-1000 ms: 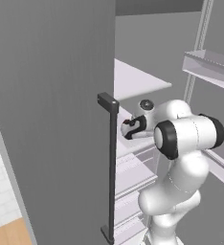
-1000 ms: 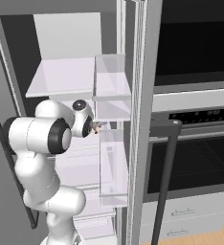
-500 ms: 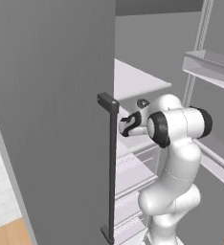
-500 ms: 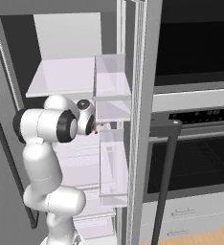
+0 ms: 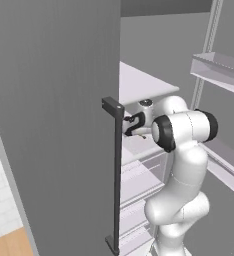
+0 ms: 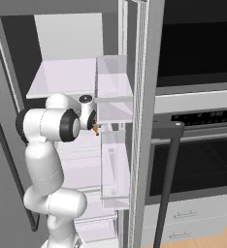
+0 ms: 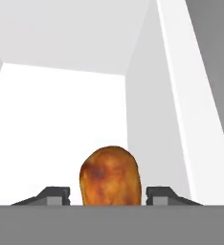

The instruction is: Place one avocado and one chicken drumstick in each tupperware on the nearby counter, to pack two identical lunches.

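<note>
A: Reaching into the open fridge (image 6: 67,77), the arm (image 5: 181,150) bends at the elbow and puts the gripper (image 7: 107,194) over a middle shelf (image 5: 139,82); in the left base view the hand sits just right of the dark door handle (image 5: 116,175); in the right base view an orange speck shows at the hand, next to the clear door bins (image 6: 114,145).

B: State of the fingers?

A: Two dark fingertips (image 7: 54,194) stand either side of the chicken drumstick (image 7: 110,174); so partly open, straddling it; whether it has hold of the drumstick I cannot tell.

B: Where is the drumstick?

A: Between the tips, near end toward the camera, the rounded orange-brown bulk rising above them; it is inside the fridge; the back wall is far behind it and the right side wall (image 7: 152,119) is near on its right.

B: Surroundings?

A: The grey fridge door (image 5: 49,115) stands open at left; the black oven (image 6: 198,160) with its long bar handle is at right.
</note>
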